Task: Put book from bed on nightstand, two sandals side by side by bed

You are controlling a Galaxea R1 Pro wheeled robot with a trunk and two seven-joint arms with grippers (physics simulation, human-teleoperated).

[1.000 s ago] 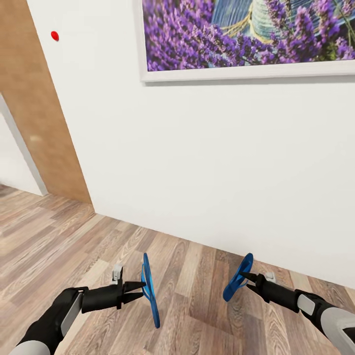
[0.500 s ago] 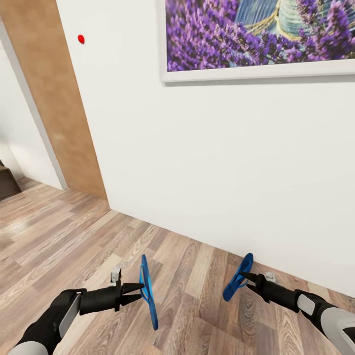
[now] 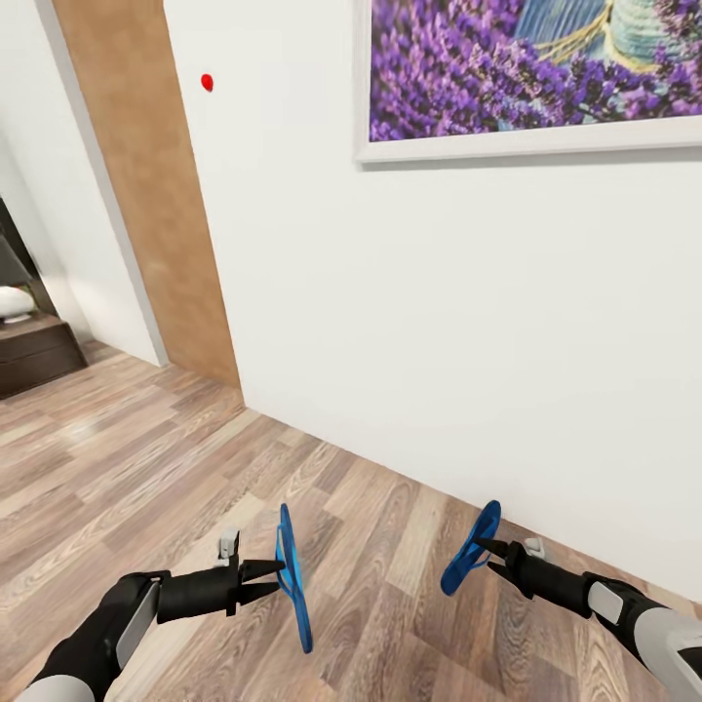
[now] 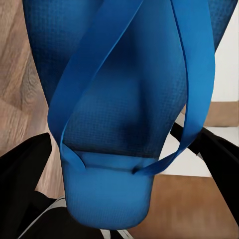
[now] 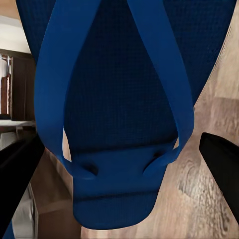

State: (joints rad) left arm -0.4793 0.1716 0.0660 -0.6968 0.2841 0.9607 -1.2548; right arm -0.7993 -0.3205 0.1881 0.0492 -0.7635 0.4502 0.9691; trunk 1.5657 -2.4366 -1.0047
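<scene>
We're facing a white wall [image 3: 439, 322] with a framed lavender picture [image 3: 531, 78] high on it, wood floor [image 3: 127, 458] below. Left gripper [image 3: 276, 576] is clamped on one blue sandal [image 3: 292, 575], held on edge in the air, sole near vertical. In the left wrist view that sandal [image 4: 129, 99] sits between the dark fingers [image 4: 219, 154], straps facing the camera. Right gripper [image 3: 480, 548] is closed on the other sandal [image 3: 470, 548], also off the floor, tilted, near the wall base. Right wrist view: same sandal [image 5: 124, 109] close up, straps toward us. Sandals are well apart, one per arm. Far left: brown door panel [image 3: 146, 195], red dot [image 3: 207, 82] on the wall beside it, dark low cabinet [image 3: 34, 351] at the frame edge.
</scene>
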